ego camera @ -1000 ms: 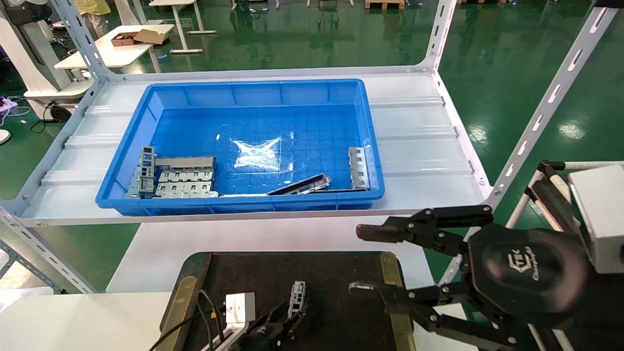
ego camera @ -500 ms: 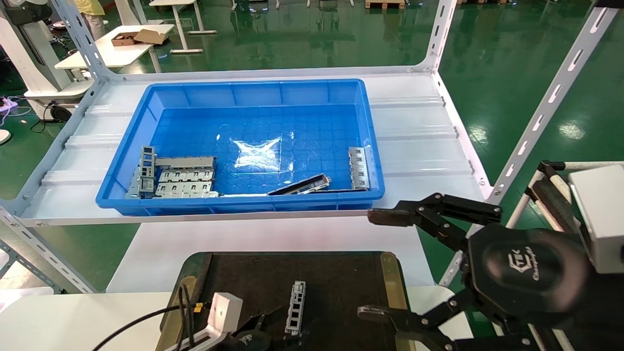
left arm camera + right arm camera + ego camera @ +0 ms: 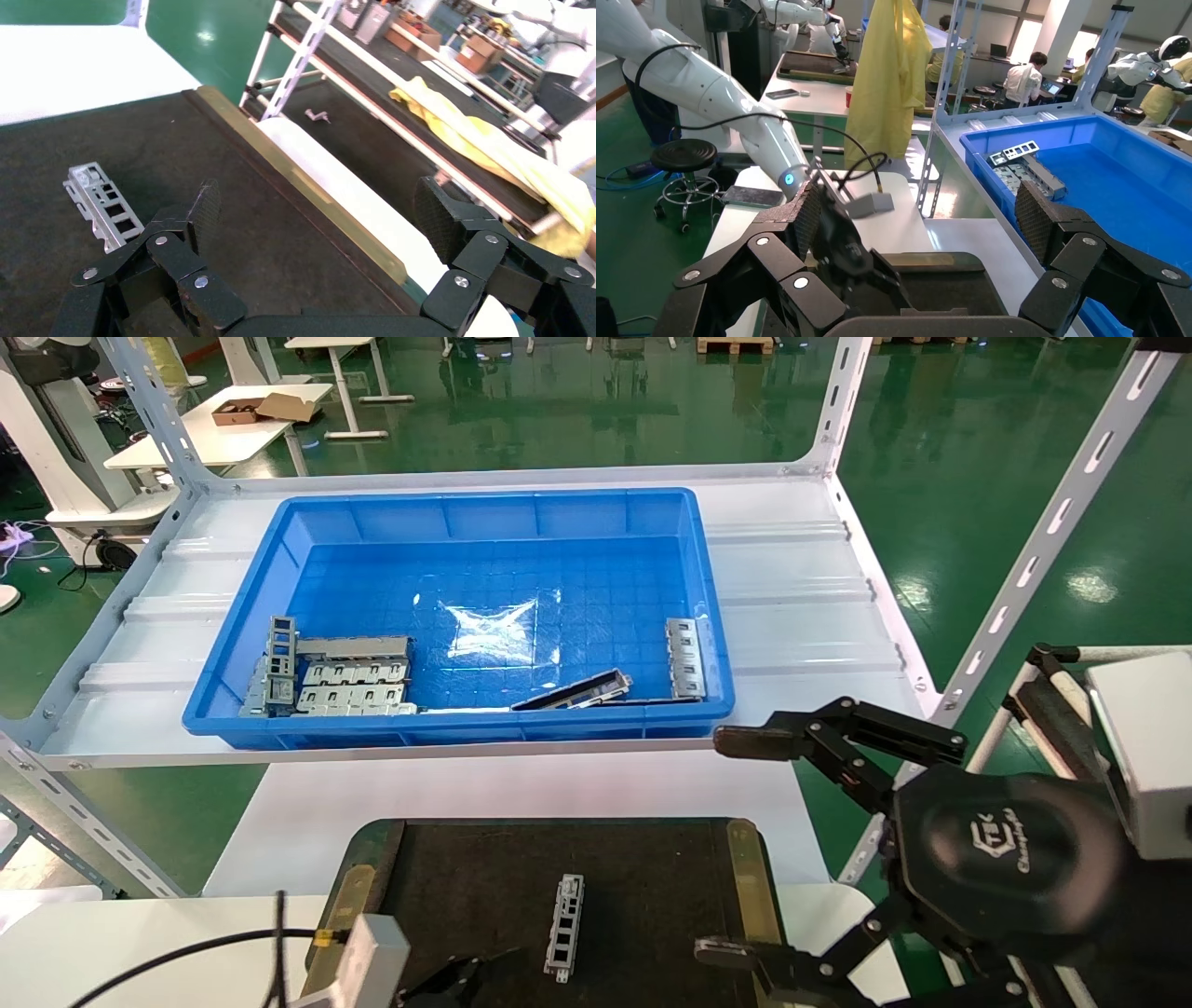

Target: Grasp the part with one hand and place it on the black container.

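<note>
The part [image 3: 564, 927], a slim silver-grey bar with rectangular cutouts, lies flat on the black container [image 3: 652, 868], near its middle. It also shows in the left wrist view [image 3: 98, 203]. My left gripper [image 3: 461, 978] is at the bottom edge of the head view, left of the part and clear of it. In the left wrist view it [image 3: 318, 210] is open and empty over the black surface [image 3: 176, 147]. My right gripper [image 3: 726, 848] is wide open and empty over the container's right brass strip [image 3: 748, 868].
The blue bin [image 3: 484, 514] stands on the white shelf behind the container, with stacked grey brackets [image 3: 349, 686], a dark channel strip [image 3: 575, 692] and another bar [image 3: 684, 658]. White rack posts [image 3: 1043, 537] rise on the right.
My left gripper let go of the part and drew back to the lower left. The part now lies flat on the black container. My right gripper's fingers spread wider.
</note>
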Robot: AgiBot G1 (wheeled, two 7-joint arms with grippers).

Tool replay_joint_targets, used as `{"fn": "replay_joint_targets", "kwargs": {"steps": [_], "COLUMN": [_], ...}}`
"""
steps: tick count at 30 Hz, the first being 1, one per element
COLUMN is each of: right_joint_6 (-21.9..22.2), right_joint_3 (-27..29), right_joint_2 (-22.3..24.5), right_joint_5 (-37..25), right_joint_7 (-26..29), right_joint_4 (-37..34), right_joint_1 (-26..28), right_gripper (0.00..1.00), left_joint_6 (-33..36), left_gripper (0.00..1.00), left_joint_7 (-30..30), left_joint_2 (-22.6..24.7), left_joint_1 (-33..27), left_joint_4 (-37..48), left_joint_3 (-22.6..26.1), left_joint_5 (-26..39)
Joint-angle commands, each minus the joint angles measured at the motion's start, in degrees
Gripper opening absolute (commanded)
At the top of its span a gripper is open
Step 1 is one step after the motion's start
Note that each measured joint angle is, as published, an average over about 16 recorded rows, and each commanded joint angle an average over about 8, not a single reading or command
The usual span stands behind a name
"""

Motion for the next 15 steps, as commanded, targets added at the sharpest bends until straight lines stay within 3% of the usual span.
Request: {"fn": "replay_joint_targets", "kwargs": {"steps": [1, 15], "right_joint_6": [0.0, 0.02], "right_joint_3": [-0.01, -0.05], "right_joint_2": [0.0, 0.02], "right_joint_5": [0.0, 0.03], "right_joint_7": [0.0, -0.02], "right_joint_4": [0.0, 0.0], "right_joint_1": [0.0, 0.01], "right_gripper": [1.0, 1.0], "left_joint_6": [2.27, 9.36], "left_gripper": [1.0, 1.0], "left_joint_7": [0.62, 3.57], "left_joint_2": [-1.29, -7.38], "left_joint_1": [0.18, 1.84], "left_joint_4": [-0.02, -0.17], "left_joint_3": [-0.63, -3.82], "left_joint_5": [-0.53, -3.52]}}
